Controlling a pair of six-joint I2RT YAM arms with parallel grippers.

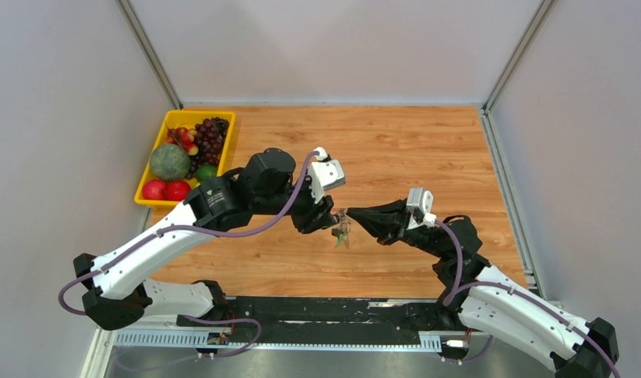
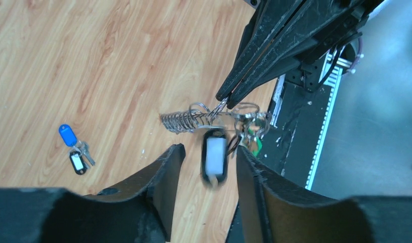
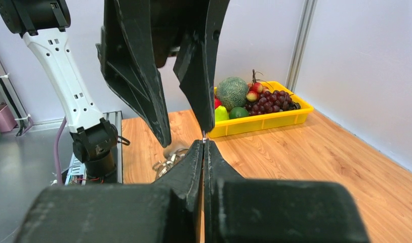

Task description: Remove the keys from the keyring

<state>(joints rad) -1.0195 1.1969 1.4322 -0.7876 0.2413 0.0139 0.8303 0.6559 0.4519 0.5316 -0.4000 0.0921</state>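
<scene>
Left wrist view: the keyring (image 2: 186, 122) is held up off the wooden surface (image 2: 92, 61), pinched in the very tips of the right jaws, which are clenched on one of its thin silvery wire loops. To one side of that pinch the keyring is pulled out into a stretched coil. To the other side it bunches into small round rings, with the green tag (image 2: 255, 146) dangling just beneath them.

A black-and-white key (image 2: 214, 158) tag hangs straight down from the keyring, blurred. It sits in the gap between the two fingers of the left jaws, which are released and spread wide on either side of it, touching neither the key tag nor the keyring.

Well apart from the keyring, a blue key (image 2: 67, 134) tag and a second black-and-white key (image 2: 78, 163) tag lie together on the surface, with a few small silvery blades between them.

Top external view: both arms reach inward and meet at the keyring, the left jaws just beside it on the left and the right jaws touching it from the right. Far from the keyring, at the back left corner of the surface, is a yellow tray (image 1: 199, 115) holding a melon (image 1: 169, 161), dark grapes (image 1: 211, 134) and other fruit.
</scene>
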